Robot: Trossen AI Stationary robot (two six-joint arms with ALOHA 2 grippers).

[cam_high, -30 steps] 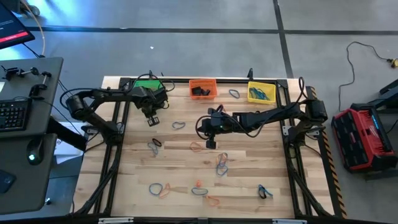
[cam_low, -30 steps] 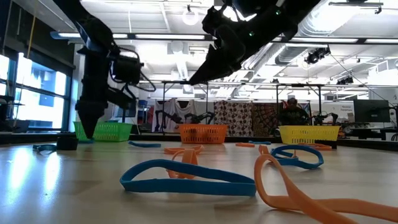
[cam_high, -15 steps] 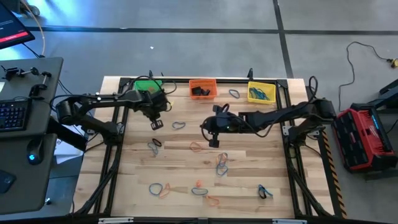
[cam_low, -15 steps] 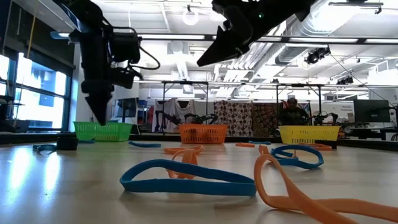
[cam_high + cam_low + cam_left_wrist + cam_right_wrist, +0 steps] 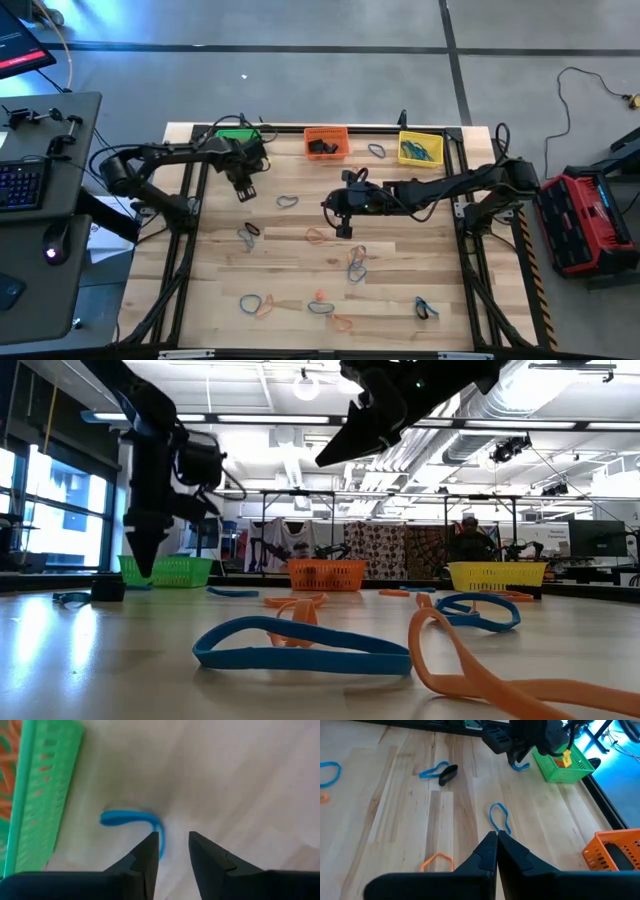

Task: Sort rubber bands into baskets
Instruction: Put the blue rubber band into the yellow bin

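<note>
Three baskets stand along the table's far edge: green (image 5: pixel 237 137), orange (image 5: pixel 326 141) and yellow (image 5: pixel 420 147). Rubber bands lie scattered on the wood, among them a blue one (image 5: pixel 287 201), an orange one (image 5: pixel 316 237) and a blue-orange tangle (image 5: pixel 356 262). My left gripper (image 5: pixel 243 188) points straight down, open, just near of the green basket (image 5: pixel 42 795). A blue band (image 5: pixel 130 817) lies on the table under it, one end beside a fingertip; I cannot tell if they touch. My right gripper (image 5: pixel 496 837) is shut and empty, raised over the table's middle (image 5: pixel 340 228).
The green basket holds orange bands (image 5: pixel 565 757), the yellow one blue bands, the orange one a dark object. More bands lie near the front edge (image 5: pixel 255 303) (image 5: pixel 427 308). A desk with a keyboard (image 5: pixel 30 180) stands to the left, a red case (image 5: pixel 585 225) to the right.
My left gripper rose and swung a little toward the table's near right, then came back down beside the green basket. My right gripper has risen somewhat over the table's middle and stays shut.
</note>
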